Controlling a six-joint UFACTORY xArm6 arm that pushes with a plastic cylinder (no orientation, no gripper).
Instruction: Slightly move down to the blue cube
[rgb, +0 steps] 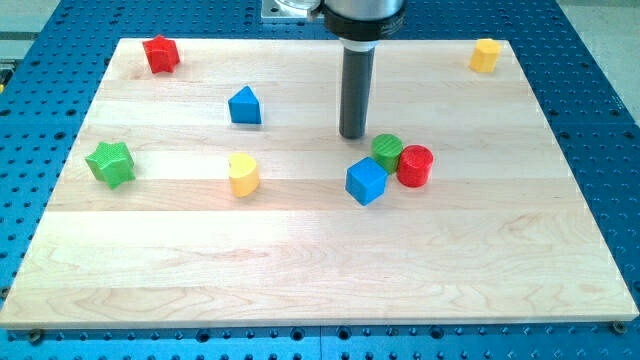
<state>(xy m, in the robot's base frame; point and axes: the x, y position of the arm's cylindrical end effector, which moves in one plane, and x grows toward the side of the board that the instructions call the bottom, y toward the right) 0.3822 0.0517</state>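
Note:
The blue cube (366, 181) lies near the middle of the wooden board (300, 260). It touches a green cylinder (388, 152) at its upper right. A red cylinder (414, 166) sits against the green one on the right. My tip (352, 135) stands just above the blue cube, slightly to its left, and close to the left of the green cylinder. A small gap shows between my tip and the blue cube.
A blue triangular block (245, 106) lies to the left of my tip. A yellow heart-shaped block (243, 174) sits left of the blue cube. A green star (110, 163) is at the left edge, a red star (160, 54) at the top left, a yellow block (485, 56) at the top right.

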